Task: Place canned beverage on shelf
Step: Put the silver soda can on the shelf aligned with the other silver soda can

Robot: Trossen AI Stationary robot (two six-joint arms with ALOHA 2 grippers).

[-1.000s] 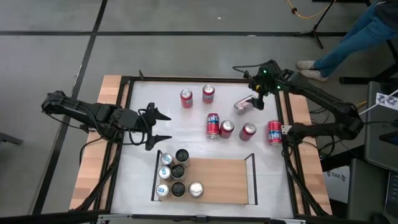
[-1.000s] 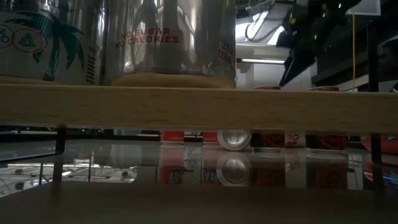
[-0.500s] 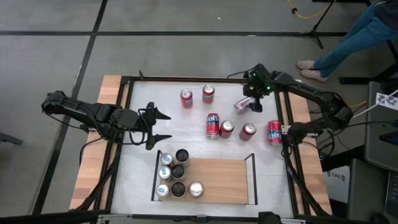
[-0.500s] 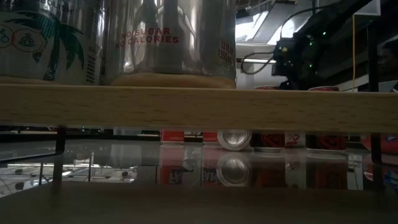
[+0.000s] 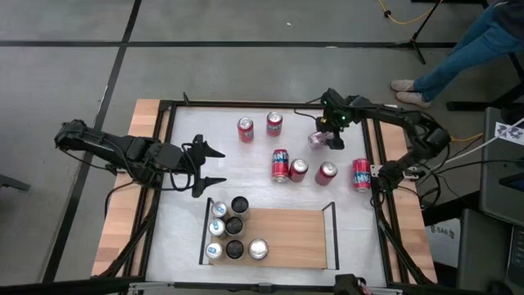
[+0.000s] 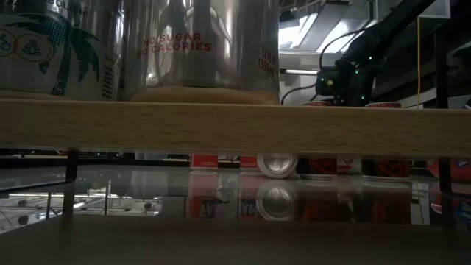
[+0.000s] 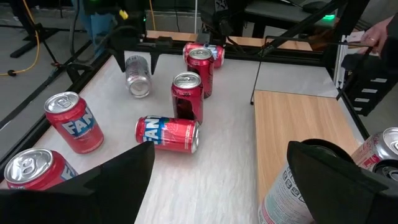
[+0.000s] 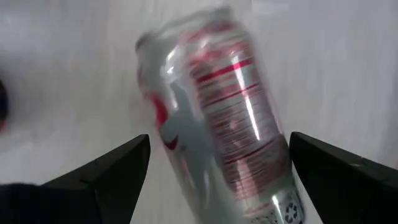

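Observation:
A silver can (image 5: 318, 140) lies on its side on the white tabletop near the far right; it also shows in the right wrist view (image 8: 217, 106) and in the left wrist view (image 7: 137, 77). My right gripper (image 5: 329, 133) hangs over it, open and pointing steeply down, with one finger on each side of the can and not touching it. My left gripper (image 5: 217, 166) waits open at the table's left, level, holding nothing. The shelf (image 5: 286, 238) is a light-wood panel near the front edge, with several cans (image 5: 228, 233) standing upright on its left end.
Several red cans stand on the tabletop: two at the far side (image 5: 246, 129) (image 5: 274, 123) and a row in the middle (image 5: 281, 164) (image 5: 326, 173) (image 5: 361, 174). Black rails (image 5: 334, 233) border the shelf's short sides. A person's legs (image 5: 475, 45) show beyond the table's far right.
My right gripper has come down toward the lying silver can and shifted slightly toward the table's left. It has tipped to point more steeply down and has rolled about its own axis. Its fingers have stayed open. The can has not moved.

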